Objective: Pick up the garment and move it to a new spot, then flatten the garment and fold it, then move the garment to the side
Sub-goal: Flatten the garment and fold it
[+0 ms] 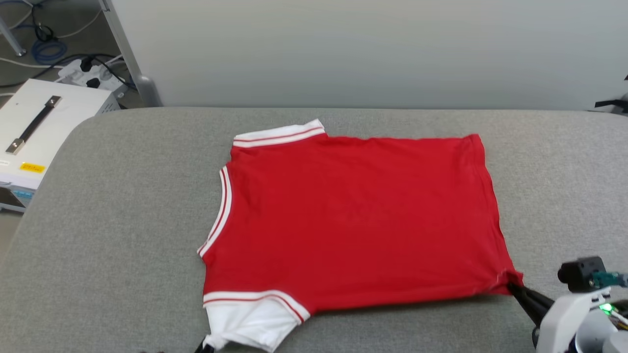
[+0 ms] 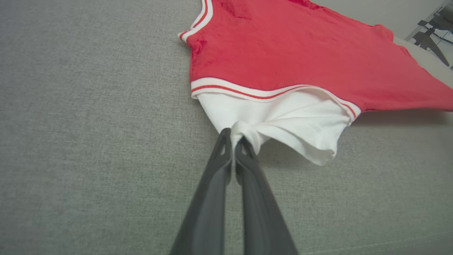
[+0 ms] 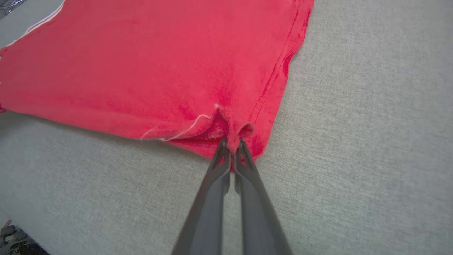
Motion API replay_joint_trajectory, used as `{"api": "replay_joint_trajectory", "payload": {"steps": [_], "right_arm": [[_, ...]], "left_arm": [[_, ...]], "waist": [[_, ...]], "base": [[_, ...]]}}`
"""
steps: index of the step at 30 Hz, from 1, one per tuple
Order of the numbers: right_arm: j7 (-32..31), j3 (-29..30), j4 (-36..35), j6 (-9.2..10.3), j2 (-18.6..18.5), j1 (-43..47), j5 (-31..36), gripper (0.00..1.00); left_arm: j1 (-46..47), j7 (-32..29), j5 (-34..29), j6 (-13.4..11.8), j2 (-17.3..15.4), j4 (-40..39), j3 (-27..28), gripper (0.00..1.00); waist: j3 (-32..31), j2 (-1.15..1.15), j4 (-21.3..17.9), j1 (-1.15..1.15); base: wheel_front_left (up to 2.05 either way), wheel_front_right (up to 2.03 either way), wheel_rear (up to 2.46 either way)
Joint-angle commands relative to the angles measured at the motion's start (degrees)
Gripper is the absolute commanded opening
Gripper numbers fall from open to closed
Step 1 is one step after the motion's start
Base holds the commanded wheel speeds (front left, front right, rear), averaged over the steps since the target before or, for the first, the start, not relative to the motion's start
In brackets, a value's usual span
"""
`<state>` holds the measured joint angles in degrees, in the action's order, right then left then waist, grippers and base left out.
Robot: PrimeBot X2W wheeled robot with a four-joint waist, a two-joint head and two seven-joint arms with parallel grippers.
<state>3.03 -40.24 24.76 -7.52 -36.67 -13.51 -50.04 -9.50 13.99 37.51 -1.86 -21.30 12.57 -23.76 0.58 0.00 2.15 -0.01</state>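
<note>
Lying flat, garment [image 1: 353, 220] looks positioned and smoothed; left gripper [image 2: 233, 136] pinches its white sleeve [image 2: 290, 124], right gripper [image 3: 231, 143] pinches its hem corner [image 3: 244, 129]. Folding and side-move seemingly remain.

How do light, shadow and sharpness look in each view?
Head view: even soft light, sharp, thin shadow under the shirt. Left wrist view: wide-angle stretch, left pincer looms large, soft shadow under the sleeve. Right wrist view: the red looks oversaturated, weave detail lost near the right pincer.

The garment [image 1: 353, 220] lay flat on the desk [image 1: 98, 235], collar leftward, with the left end effector [image 2: 233, 135] at its near sleeve and the right end effector [image 3: 231, 144] at its near right corner.
</note>
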Motion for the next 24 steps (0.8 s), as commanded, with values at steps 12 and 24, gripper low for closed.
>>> {"api": "replay_joint_trajectory", "payload": {"steps": [12, 24], "right_arm": [[-3.95, 8.51, -5.23, 0.03, 0.01, 11.44, 2.99, 0.0], [-7.75, 15.86, -9.86, 0.03, 4.01, 9.14, 6.63, 0.0]], "left_arm": [[-4.89, -0.78, 0.89, -1.68, 0.11, -1.28, -0.69, 0.0], [8.93, -2.68, -2.17, 1.24, -1.58, 0.66, -1.42, 0.0]], "waist": [[-1.17, 0.0, -0.32, 0.01], [0.88, 0.0, -0.21, 0.01]], "base": [[0.0, 0.0, 0.0], [0.0, 0.0, 0.0]]}}
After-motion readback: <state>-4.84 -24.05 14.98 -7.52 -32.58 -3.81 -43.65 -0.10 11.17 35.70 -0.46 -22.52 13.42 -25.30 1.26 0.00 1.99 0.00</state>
